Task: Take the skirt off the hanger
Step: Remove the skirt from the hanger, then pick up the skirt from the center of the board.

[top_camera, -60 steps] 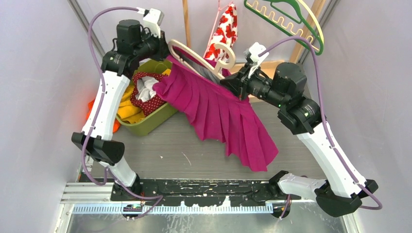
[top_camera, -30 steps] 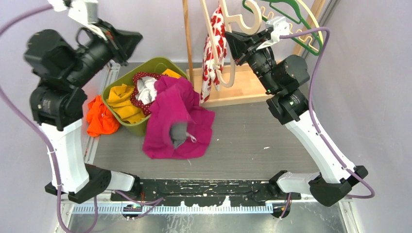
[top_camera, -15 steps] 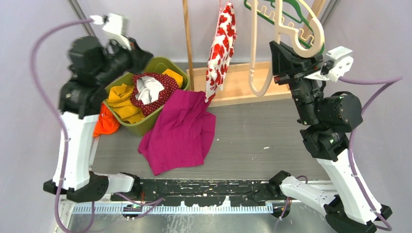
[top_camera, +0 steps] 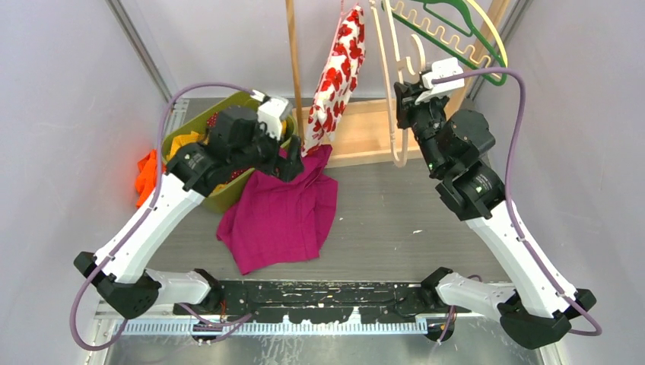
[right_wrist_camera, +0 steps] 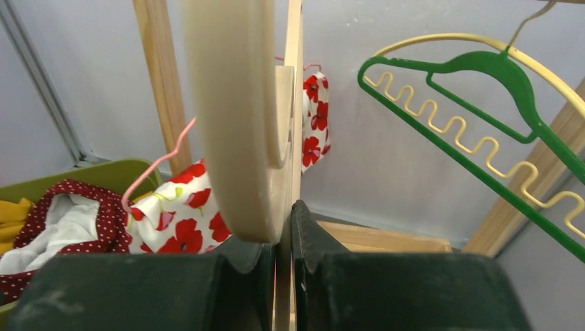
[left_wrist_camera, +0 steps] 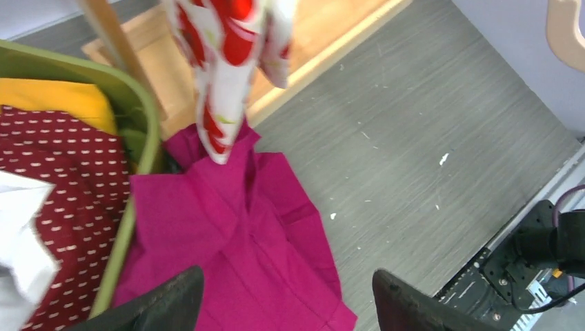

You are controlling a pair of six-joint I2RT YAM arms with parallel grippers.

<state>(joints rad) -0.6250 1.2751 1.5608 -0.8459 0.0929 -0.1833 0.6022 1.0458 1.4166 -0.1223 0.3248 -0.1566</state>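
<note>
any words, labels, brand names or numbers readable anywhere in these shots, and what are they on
None can be read in any view.
The magenta skirt, the cream hanger and the green bin show no lettering.
The poppy-print cloth bears only flowers.

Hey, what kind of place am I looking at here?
Probably a robot test cell staged as a laundry corner, not a home: plain panel walls enclose a table, a wooden clothes rack holds hangers, and a green bin is full of clothes.
</note>
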